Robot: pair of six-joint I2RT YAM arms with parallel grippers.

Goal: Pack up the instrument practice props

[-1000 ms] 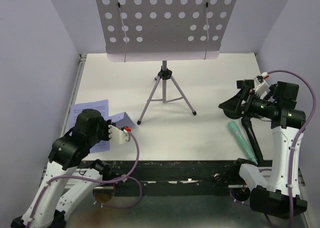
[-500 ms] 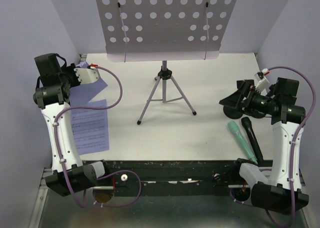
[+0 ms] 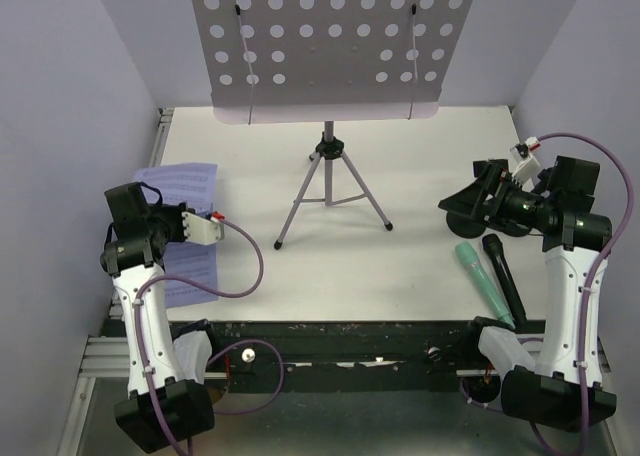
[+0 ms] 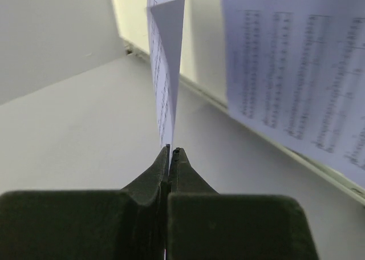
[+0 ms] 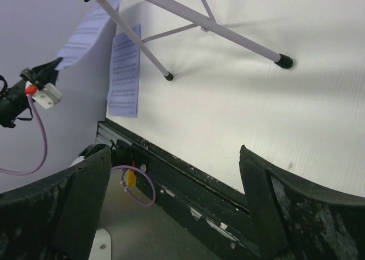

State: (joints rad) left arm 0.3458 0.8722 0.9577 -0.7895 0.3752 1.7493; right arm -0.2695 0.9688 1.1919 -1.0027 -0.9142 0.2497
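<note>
In left hand [image 4: 170,151], sheet-music page [image 4: 167,60], edge-on.

White table boxed in by pale lilac walls

We see a matte white tabletop [image 3: 430,186] closed in by a left wall [image 3: 60,96], a right wall [image 3: 600,66] and a back wall [image 3: 155,36], all plain pale lilac. A metal rail [image 3: 160,136] runs along the table's left edge. A scuffed black strip [image 3: 350,334] borders its near edge, with a grey metal surface [image 3: 350,416] below. The light is soft and even, with faint shadows.
</note>
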